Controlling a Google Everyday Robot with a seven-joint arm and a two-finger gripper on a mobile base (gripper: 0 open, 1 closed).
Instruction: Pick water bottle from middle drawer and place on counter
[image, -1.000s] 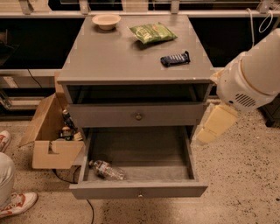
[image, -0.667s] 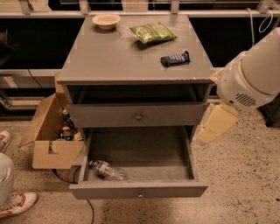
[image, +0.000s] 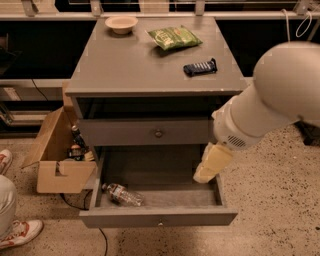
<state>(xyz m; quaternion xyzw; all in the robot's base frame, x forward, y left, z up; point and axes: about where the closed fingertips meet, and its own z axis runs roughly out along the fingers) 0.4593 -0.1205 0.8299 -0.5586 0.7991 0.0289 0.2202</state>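
**Down at the open drawer: reach step, bottle not grabbed**

Water bottle (image: 122, 194) lies on its side, front-left in the middle drawer (image: 160, 218). Gripper (image: 212, 164) hangs over the drawer's right side, well apart from it; can't tell if it's open or closed. My guess: next it swings left and down. Table (image: 145, 67) behind is the drop-off.

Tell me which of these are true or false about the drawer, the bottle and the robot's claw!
1. The water bottle lies on its side in the open middle drawer. True.
2. The claw is touching the bottle. False: it hangs over the drawer's right side, and the bottle is at the left.
3. A bowl sits on the counter. True.
4. The green chip bag is inside the drawer. False: it lies on the counter.
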